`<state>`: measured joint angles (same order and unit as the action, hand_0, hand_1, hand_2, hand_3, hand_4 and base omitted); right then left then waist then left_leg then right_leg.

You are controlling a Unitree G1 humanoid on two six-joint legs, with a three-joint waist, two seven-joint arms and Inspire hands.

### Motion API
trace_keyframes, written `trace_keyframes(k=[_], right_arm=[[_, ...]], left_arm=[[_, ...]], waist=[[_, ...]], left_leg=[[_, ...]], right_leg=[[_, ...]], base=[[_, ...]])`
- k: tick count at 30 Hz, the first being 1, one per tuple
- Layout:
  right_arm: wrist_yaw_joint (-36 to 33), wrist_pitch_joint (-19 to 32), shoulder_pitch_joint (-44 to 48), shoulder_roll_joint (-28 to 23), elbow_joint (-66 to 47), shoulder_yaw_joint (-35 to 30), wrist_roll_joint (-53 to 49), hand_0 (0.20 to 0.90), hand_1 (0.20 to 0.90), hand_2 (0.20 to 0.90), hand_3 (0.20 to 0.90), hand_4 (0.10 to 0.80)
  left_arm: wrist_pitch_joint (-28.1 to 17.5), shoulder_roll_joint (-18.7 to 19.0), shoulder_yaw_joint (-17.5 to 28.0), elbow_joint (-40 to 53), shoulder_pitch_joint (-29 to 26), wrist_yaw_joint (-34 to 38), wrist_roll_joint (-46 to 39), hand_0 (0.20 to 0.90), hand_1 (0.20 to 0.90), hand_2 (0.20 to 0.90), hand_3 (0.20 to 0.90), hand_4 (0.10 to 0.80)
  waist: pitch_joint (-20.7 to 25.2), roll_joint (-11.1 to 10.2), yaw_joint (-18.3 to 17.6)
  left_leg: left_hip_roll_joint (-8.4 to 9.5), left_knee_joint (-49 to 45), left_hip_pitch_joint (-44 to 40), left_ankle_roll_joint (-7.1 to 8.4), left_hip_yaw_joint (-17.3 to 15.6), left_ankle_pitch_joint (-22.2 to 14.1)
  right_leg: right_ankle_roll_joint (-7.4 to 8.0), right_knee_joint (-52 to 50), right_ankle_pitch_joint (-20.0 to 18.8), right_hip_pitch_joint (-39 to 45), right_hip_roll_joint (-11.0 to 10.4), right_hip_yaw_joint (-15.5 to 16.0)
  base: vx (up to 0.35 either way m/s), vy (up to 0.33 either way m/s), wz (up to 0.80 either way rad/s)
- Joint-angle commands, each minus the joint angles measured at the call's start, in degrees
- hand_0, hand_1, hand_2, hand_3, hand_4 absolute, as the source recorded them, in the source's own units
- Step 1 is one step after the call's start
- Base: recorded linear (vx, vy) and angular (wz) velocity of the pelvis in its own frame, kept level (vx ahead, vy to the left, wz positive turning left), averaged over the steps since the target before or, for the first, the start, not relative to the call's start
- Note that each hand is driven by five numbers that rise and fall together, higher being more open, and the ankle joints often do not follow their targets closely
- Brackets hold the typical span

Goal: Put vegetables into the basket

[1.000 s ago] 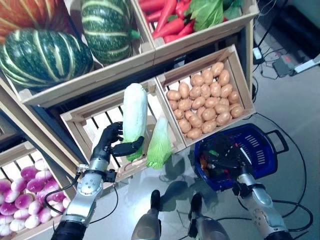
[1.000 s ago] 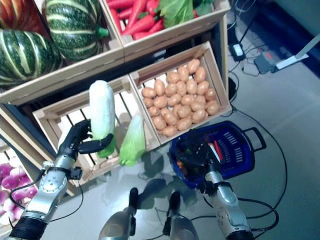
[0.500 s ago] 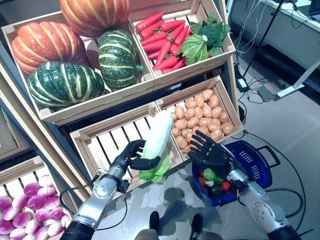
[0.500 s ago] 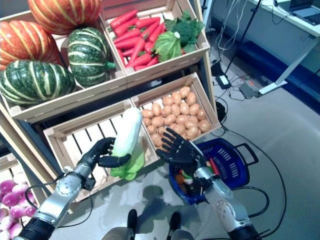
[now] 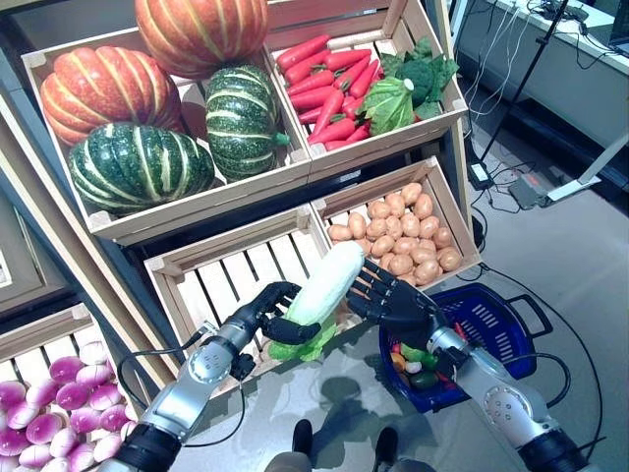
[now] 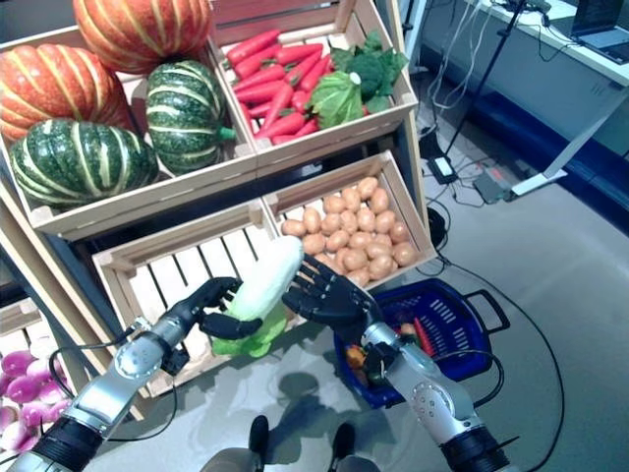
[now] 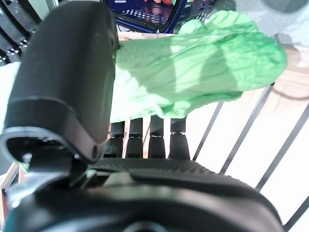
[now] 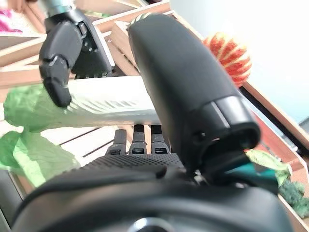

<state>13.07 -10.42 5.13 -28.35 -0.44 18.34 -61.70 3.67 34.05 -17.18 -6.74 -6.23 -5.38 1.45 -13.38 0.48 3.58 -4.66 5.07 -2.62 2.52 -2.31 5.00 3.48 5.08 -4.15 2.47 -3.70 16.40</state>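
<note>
A long napa cabbage (image 5: 324, 285), white with a green leafy end, is held slanting in front of the slatted crate (image 5: 226, 280). My left hand (image 5: 263, 313) is shut on its lower part, thumb across the leaves (image 7: 203, 67). My right hand (image 5: 388, 297) is open with fingers spread, reaching against the cabbage's white upper end (image 8: 111, 104). More green leaves (image 5: 300, 346) hang just below the left hand; whether they belong to a second cabbage is unclear. The blue basket (image 5: 491, 320) stands on the floor under my right forearm, with several small vegetables (image 5: 413, 356) inside.
A crate of potatoes (image 5: 398, 231) sits right behind my right hand. The shelf above holds pumpkins (image 5: 138, 162), carrots (image 5: 329, 84) and leafy greens (image 5: 403, 84). Purple turnips (image 5: 49, 413) fill a low crate at the left. Cables and a desk leg lie at the right.
The camera has tilted up. My left hand has leaned the cabbage over to the right. My right hand has risen from the basket to the cabbage's white end.
</note>
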Motion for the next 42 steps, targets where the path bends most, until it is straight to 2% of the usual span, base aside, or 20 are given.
trace_keyframes(k=[1,9,14,18,23,29,34,39,42], right_arm=[[4.72,3.63,5.89,4.30,-6.42,2.20,-7.42,0.900,0.900,0.900,0.900,0.800],[2.64,5.48,7.66,7.88,-6.14,3.44,-10.69,0.900,0.900,0.900,0.900,0.800],[-2.88,7.66,7.59,9.61,-5.71,3.71,-11.24,0.900,0.900,0.900,0.900,0.800],[-10.43,10.66,7.37,10.82,-5.51,3.52,-8.99,0.900,0.900,0.900,0.900,0.800],[-14.17,10.67,7.12,11.21,-5.32,2.97,-7.94,0.900,0.900,0.900,0.900,0.800],[-18.54,11.84,7.99,11.67,-5.22,3.26,-8.05,0.900,0.900,0.900,0.900,0.800],[-17.62,11.66,8.85,12.38,-5.49,4.11,-8.86,0.900,0.900,0.900,0.900,0.800],[-13.81,12.46,9.33,13.46,-5.91,4.79,-12.26,0.900,0.900,0.900,0.900,0.800],[-12.63,10.81,9.47,13.72,-6.21,5.21,-13.39,0.900,0.900,0.900,0.900,0.800]], left_arm=[[-4.77,1.49,-3.71,3.42,-7.00,-1.29,1.09,0.300,0.300,0.300,0.300,0.400],[-4.97,0.93,-5.21,2.64,-7.47,-0.48,2.20,0.300,0.300,0.300,0.300,0.400],[-3.94,0.99,-5.05,2.73,-7.47,3.96,5.31,0.300,0.300,0.300,0.300,0.400],[-2.69,1.30,-4.52,2.63,-7.39,9.45,8.34,0.300,0.300,0.300,0.300,0.400],[-2.74,1.22,-4.06,2.78,-7.25,11.37,10.10,0.300,0.300,0.300,0.300,0.400],[-1.25,1.69,-5.32,3.31,-8.50,14.98,16.49,0.300,0.300,0.300,0.300,0.400],[-1.23,2.07,-6.23,3.40,-9.37,15.33,19.66,0.300,0.300,0.300,0.300,0.400],[-0.93,1.44,-7.50,3.59,-9.66,13.95,17.38,0.300,0.300,0.300,0.300,0.400],[-1.61,1.43,-7.77,3.50,-9.62,13.84,16.25,0.300,0.300,0.300,0.300,0.400]], waist=[[7.64,-1.72,0.70],[8.36,-1.55,0.89],[8.67,-1.44,0.98],[8.61,-1.29,0.80],[8.44,-1.19,0.61],[8.31,-1.33,0.35],[8.33,-1.50,0.45],[8.57,-1.63,0.56],[8.80,-1.70,0.63]], left_leg=[[-0.68,-0.07,-0.68,2.53,1.46,-3.62],[-0.78,-0.07,-0.89,2.50,1.62,-3.89],[-0.83,-0.07,-0.95,2.45,1.76,-3.96],[-0.82,-0.07,-0.85,2.43,1.73,-3.94],[-0.83,-0.07,-0.94,2.36,1.76,-3.92],[-0.61,-0.07,-0.54,2.18,1.90,-3.52],[-0.56,-0.07,-0.69,2.15,2.09,-3.71],[-0.60,-0.07,-0.86,2.13,2.11,-3.86],[-0.61,-0.07,-0.90,2.15,2.15,-3.93]], right_leg=[[5.51,-0.08,1.16,4.24,-5.97,-1.15],[5.56,-0.08,1.35,4.26,-6.00,-1.27],[5.52,-0.08,1.41,4.16,-6.05,-1.38],[5.45,-0.08,1.40,3.90,-5.94,-1.82],[5.35,-0.08,1.35,3.92,-5.92,-1.99],[5.25,-0.08,0.89,3.41,-6.05,-2.25],[5.22,-0.08,0.98,3.51,-6.08,-2.32],[5.26,-0.08,1.09,3.72,-6.09,-2.30],[5.28,-0.08,1.13,3.76,-6.12,-2.32]], base=[[0.000,0.000,0.00],[0.000,0.000,0.00],[0.000,0.000,0.00],[0.000,0.000,0.00],[0.000,0.000,0.00],[-0.020,0.001,0.00],[0.000,0.000,0.00],[0.000,0.000,0.00],[0.000,0.000,0.00]])
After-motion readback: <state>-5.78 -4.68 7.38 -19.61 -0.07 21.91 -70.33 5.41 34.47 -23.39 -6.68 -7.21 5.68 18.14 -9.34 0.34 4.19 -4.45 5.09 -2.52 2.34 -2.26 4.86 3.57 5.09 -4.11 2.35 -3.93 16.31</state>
